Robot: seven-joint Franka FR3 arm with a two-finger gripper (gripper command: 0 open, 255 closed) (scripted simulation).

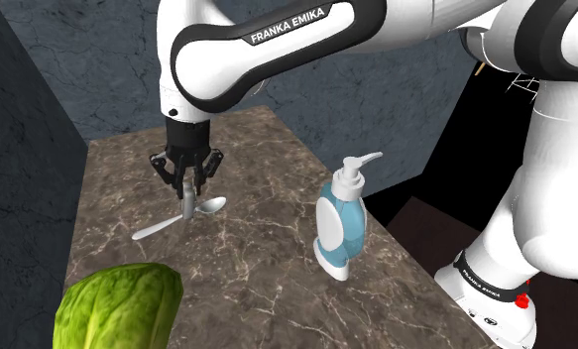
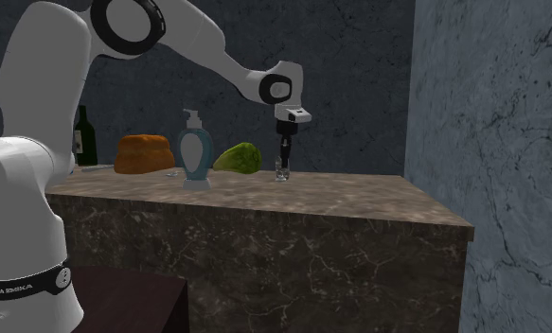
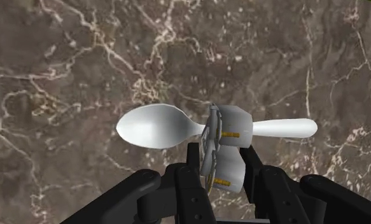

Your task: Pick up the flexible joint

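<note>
Black two-finger hand (image 3: 223, 173) is pinching the pale grey, two-lobed flexible joint (image 3: 227, 137) by one lobe, just over the white spoon (image 3: 152, 125) lying on the brown marble tabletop (image 3: 69, 63). My worry: the free lobe could flop on the lift and twist out of the pinch, or snag that spoon.
</note>
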